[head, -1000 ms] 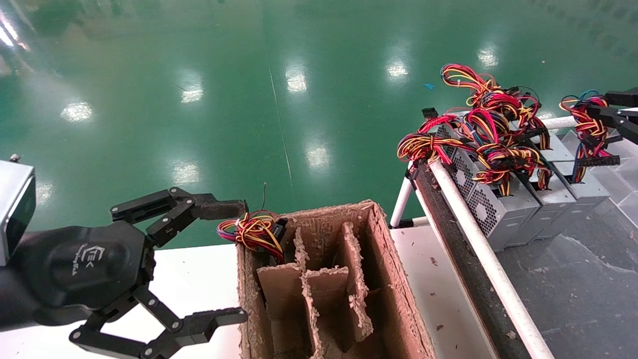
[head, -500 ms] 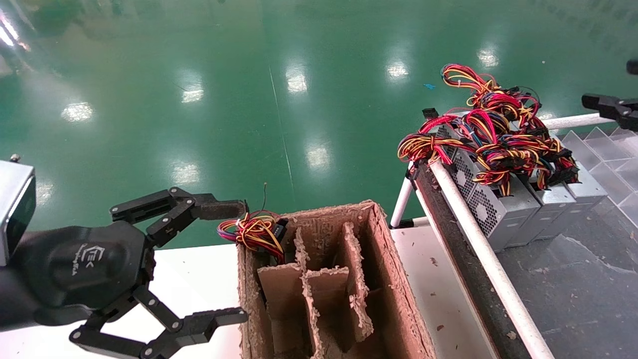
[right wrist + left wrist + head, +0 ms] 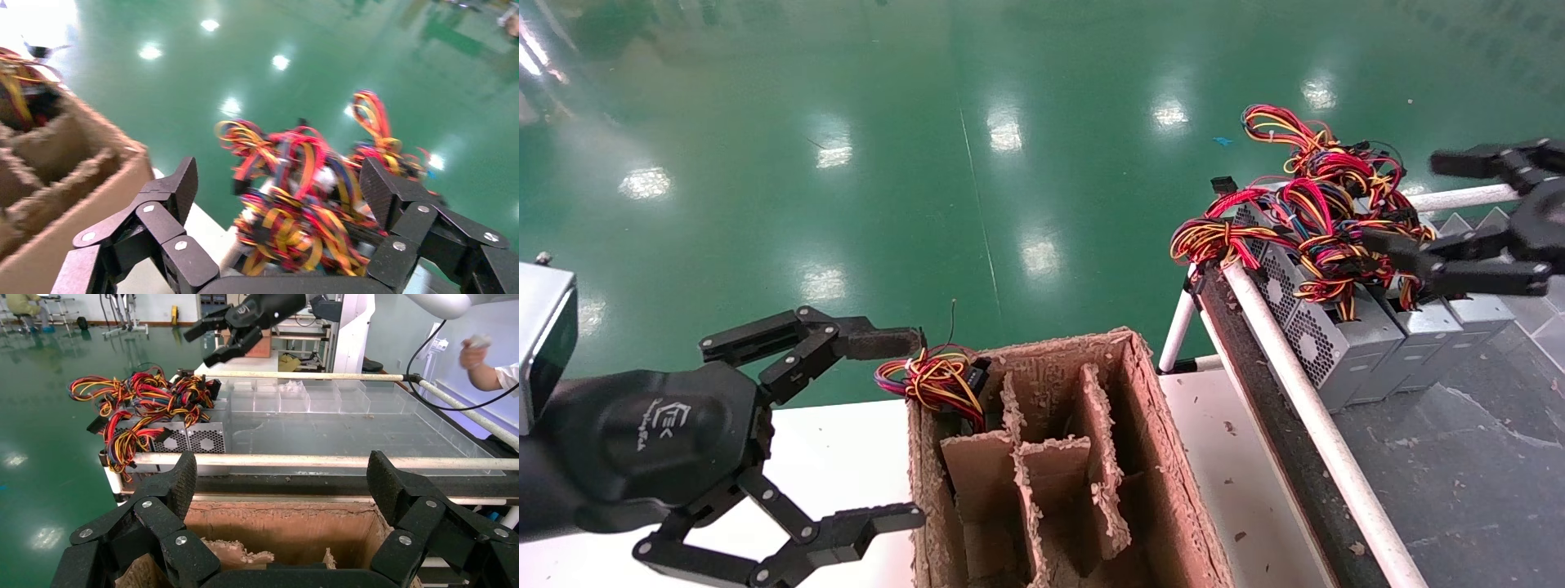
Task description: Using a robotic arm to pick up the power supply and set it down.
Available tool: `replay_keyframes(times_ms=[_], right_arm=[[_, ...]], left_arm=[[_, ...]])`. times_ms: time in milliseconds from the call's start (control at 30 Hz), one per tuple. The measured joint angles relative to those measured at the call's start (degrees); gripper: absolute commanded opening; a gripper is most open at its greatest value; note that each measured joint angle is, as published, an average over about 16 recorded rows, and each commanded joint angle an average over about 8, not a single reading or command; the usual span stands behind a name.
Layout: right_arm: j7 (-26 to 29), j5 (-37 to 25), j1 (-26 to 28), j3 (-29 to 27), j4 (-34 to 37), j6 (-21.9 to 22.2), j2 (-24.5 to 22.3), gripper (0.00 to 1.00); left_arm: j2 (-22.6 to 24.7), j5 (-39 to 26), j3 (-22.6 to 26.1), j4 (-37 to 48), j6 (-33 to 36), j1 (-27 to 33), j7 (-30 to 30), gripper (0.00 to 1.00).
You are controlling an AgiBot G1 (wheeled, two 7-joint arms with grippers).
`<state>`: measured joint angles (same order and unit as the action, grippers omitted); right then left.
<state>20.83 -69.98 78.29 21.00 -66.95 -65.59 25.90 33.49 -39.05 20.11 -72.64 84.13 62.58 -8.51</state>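
Right pincer over the power supply row, nothing gripped.

Left pincer [image 3: 866,429] parked, spread, near-left beside the cardboard box [image 3: 1148,457], whose far-left slot holds one wire bundle [image 3: 932,380]. Power supplies [image 3: 1344,335] stand on the right-hand rack, cables up for access. Right pincer [image 3: 1426,208] spread above their wires, moving away after releasing a power supply.

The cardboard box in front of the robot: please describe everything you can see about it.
The cardboard box is brown, open at the top, and stands on the white table. Its walls and rims are badly frayed and crumbling. Worn cardboard dividers split the inside into several upright compartments. From the far-left compartment a bundle of red, yellow and black wires spills over the rim. The other compartments look empty as far as shown. The open left gripper hovers beside its left wall, not touching it.
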Motion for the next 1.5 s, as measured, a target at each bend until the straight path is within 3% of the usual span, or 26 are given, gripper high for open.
replay_keyframes(times_ms=[1500], right_arm=[[-9.72, 27.24, -16.20, -4.85, -6.42, -19.45, 8.83, 1.00]], left_arm=[[-0.01, 0.03, 0.03, 0.01, -0.02, 0.00, 0.02, 1.00]])
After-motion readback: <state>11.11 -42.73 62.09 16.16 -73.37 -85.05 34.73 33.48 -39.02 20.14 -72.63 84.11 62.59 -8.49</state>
